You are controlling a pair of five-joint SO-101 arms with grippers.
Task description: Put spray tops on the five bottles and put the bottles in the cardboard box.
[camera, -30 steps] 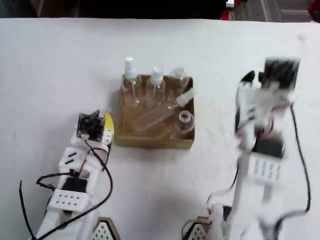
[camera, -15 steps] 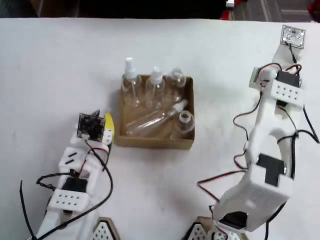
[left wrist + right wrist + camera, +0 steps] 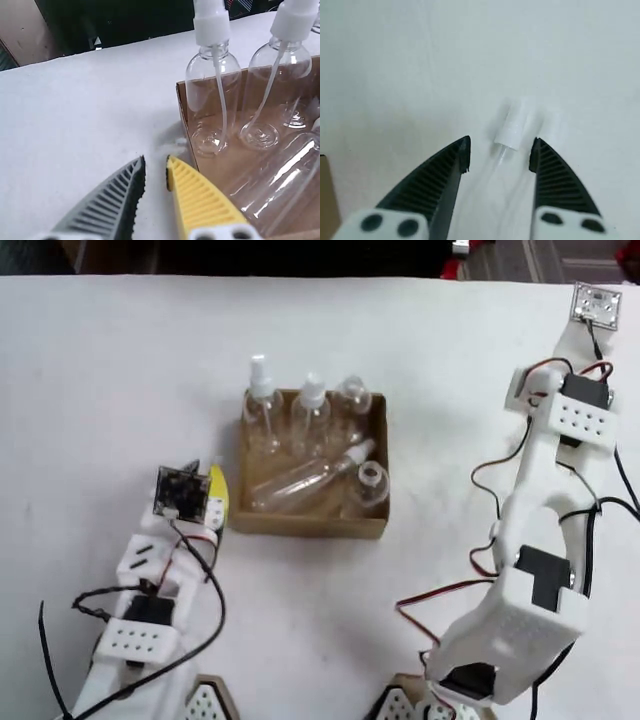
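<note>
The cardboard box (image 3: 300,523) sits mid-table. Three clear bottles stand along its back: two with spray tops (image 3: 263,405) (image 3: 311,410) and a third (image 3: 355,400). A capped bottle (image 3: 305,478) lies across the middle, and an uncapped bottle (image 3: 370,485) stands at the front right corner. My left gripper (image 3: 210,480) rests by the box's left wall, its grey and yellow fingers a narrow gap apart and empty (image 3: 156,167). My right arm (image 3: 560,430) stretches to the far right corner. There my right gripper (image 3: 500,150) is open over a white spray top (image 3: 512,127) lying on the table.
The white table (image 3: 120,370) has free room left of and behind the box. Its far edge runs along the top of the high view, near the right arm's wrist camera (image 3: 596,305). Loose cables (image 3: 480,540) hang beside both arms.
My right arm swung away from the box to the far right corner. The lying bottle settled lower in the box. The left arm stayed still.
</note>
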